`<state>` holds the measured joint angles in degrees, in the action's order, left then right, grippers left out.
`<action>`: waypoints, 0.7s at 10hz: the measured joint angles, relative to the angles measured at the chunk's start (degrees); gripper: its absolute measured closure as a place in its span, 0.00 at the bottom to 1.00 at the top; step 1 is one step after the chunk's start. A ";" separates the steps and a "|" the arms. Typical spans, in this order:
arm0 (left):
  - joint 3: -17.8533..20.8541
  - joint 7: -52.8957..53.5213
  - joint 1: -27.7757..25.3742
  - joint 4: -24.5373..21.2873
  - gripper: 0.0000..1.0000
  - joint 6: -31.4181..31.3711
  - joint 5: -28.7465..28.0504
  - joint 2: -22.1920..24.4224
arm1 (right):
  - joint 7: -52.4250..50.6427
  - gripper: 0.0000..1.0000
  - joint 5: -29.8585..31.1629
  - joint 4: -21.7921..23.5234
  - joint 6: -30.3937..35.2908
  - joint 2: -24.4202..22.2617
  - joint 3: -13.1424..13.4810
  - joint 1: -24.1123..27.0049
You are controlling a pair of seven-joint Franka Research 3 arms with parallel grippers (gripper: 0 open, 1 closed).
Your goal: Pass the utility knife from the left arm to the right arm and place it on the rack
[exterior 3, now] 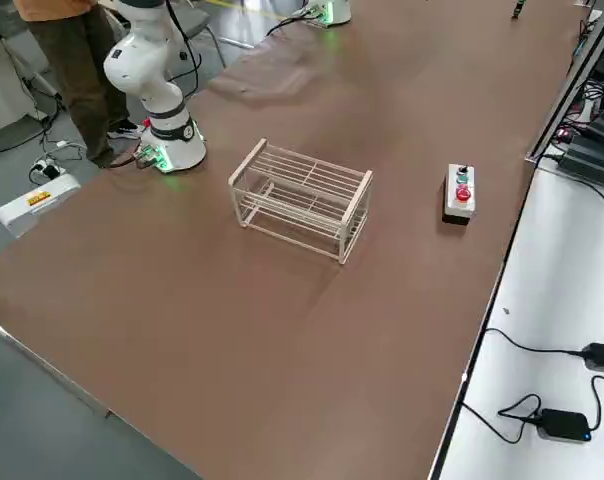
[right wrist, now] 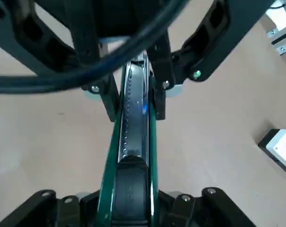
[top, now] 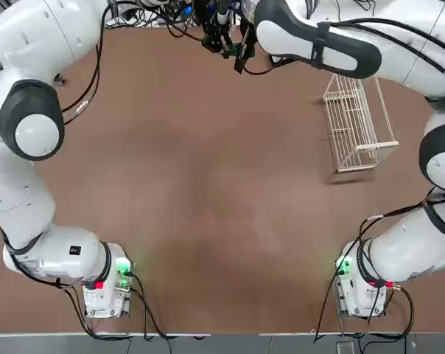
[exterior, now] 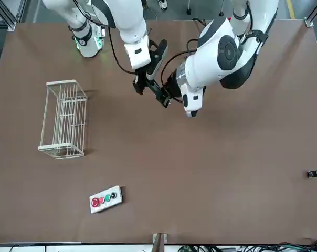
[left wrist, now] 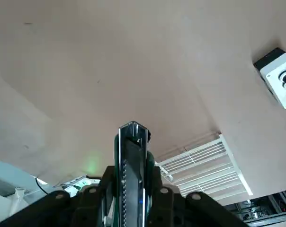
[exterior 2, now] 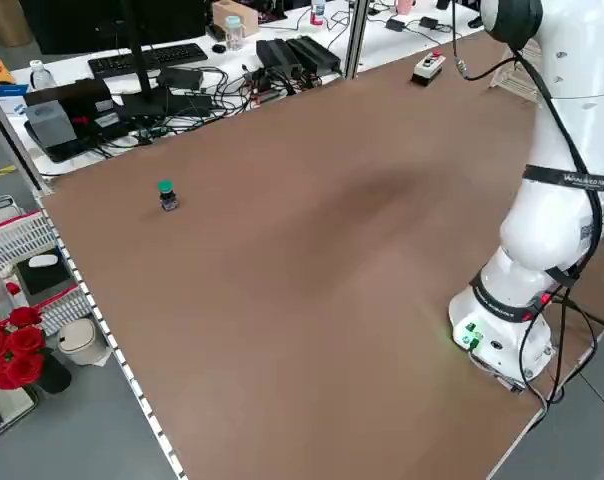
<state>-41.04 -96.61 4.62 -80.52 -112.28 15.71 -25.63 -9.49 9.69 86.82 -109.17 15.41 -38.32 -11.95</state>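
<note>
Midair handover, far side of desk. Utility knife gripped by left hand; right hand clamped on its other end. Best: confirm right's hold, open left, back straight off, then carry right toward rack.

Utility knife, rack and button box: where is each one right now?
Utility knife [right wrist: 135, 113]: right wrist view, metal strip along its middle.
Rack [exterior: 56, 146]: front view, white end rail.
Button box [exterior 3: 458, 212]: right side view, pale casing beside the red button.
</note>
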 joint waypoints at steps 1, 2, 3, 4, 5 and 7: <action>-0.02 0.28 0.00 0.09 0.65 0.00 0.02 0.01 | 0.07 0.95 0.00 0.01 0.00 0.03 0.00 0.02; -0.02 0.79 0.02 0.10 0.52 0.01 0.01 -0.02 | 0.07 0.96 0.00 -0.12 -0.19 0.02 -0.01 0.03; -0.02 0.91 0.02 0.10 0.40 0.01 0.01 -0.03 | 0.09 0.96 0.00 -0.37 -0.23 0.02 -0.02 0.10; -0.02 0.93 0.01 0.10 0.26 0.01 0.01 -0.03 | 0.10 0.96 0.00 -0.53 -0.23 0.01 -0.02 0.37; -0.01 0.94 -0.03 0.10 0.10 0.01 0.01 -0.03 | 0.10 0.96 -0.01 -0.76 -0.24 0.01 -0.01 0.65; 0.00 0.94 -0.70 0.19 0.00 -0.01 0.01 0.01 | 0.19 0.96 -0.20 -1.35 -0.24 -0.01 -0.01 1.07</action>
<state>-41.04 -95.67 3.92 -80.33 -112.29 15.72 -25.62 -9.30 9.49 85.47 -109.41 15.40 -38.33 -10.88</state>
